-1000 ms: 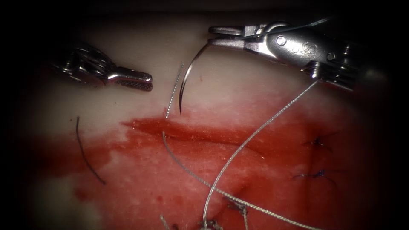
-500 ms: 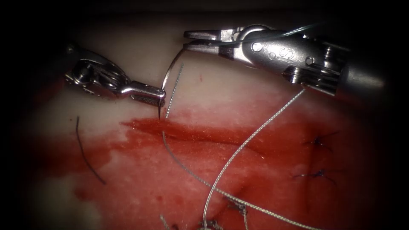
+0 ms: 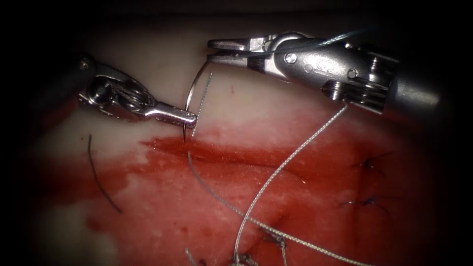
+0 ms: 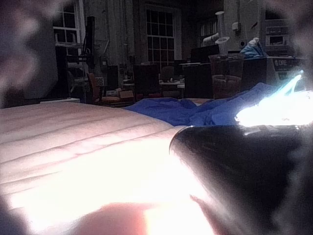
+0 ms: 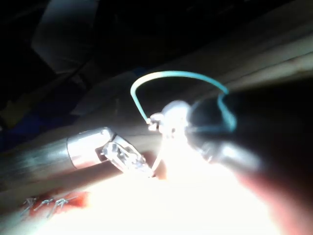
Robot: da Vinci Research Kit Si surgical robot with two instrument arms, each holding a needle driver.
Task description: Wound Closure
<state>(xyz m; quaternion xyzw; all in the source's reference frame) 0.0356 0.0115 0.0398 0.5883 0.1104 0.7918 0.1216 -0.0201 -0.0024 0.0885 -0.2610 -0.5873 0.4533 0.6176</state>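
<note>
The needle (image 3: 193,93), upper left of centre above the cut (image 3: 231,156), is pinched at both ends, our right tool (image 3: 215,50) on its tail, left tool (image 3: 191,117) near the tip, seemingly for a handover.

lab | tall windows (image 4: 160,36) | equipment racks (image 4: 281,34) | blue drape (image 4: 195,110)

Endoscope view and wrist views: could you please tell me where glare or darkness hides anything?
Endoscope view: lit centre, dark rim; right tool grips the needle near its thread end, left tool near its tip, just above the cut's left end; whether the tip enters the tissue is unclear. Left wrist view: glare whitens the tissue. Right wrist view: glare covers the right tool's jaws.
</note>
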